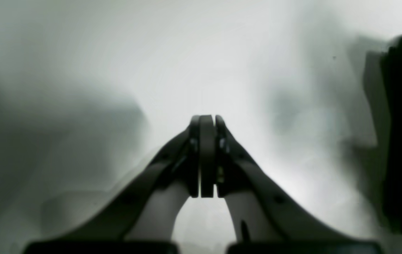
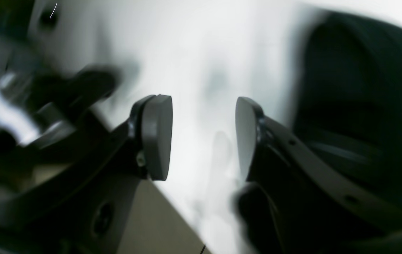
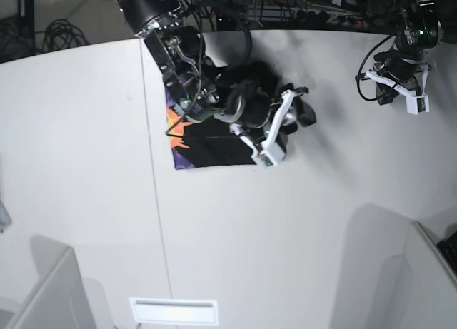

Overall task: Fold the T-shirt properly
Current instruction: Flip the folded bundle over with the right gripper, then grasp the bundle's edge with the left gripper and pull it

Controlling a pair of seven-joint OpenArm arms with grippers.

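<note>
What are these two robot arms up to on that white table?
They are folding a black cloth T-shirt with an orange and purple print, which lies partly folded into a rough rectangle on the white table. The right gripper hangs part open well above the table by the shirt's edge, holding nothing. The left gripper is shut and empty, parked away at the table's far edge.
</note>
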